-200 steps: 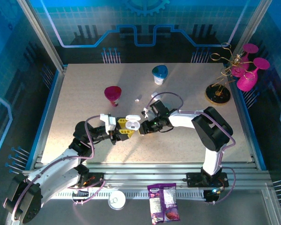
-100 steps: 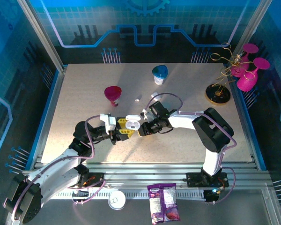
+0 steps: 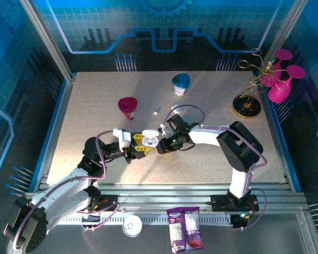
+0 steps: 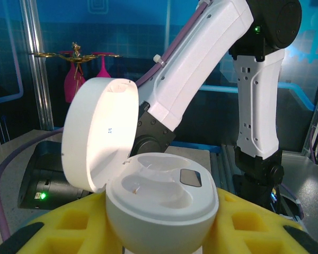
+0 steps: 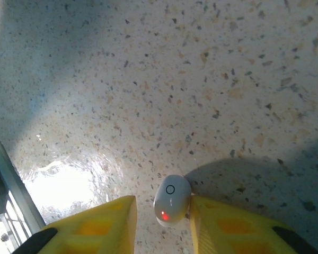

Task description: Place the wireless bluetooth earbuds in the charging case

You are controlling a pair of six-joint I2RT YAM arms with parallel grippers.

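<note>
Left end effector [image 4: 159,239] is pinching the opened charging case [image 4: 162,203] for loading; right end effector [image 5: 163,205] is flanking an earbud [image 5: 172,208], grip unclear.

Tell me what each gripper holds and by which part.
The left gripper clamps the open charging case by its lower shell. The right gripper brackets an earbud: it touches one finger, with a gap at the other, so it looks ungripped.

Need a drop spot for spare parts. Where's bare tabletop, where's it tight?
Bare: far-left corner beyond the magenta cup; right edge nearer than the gold glass rack. Crowded: centre, left hand holding the charging case, right hand beside it.
</note>
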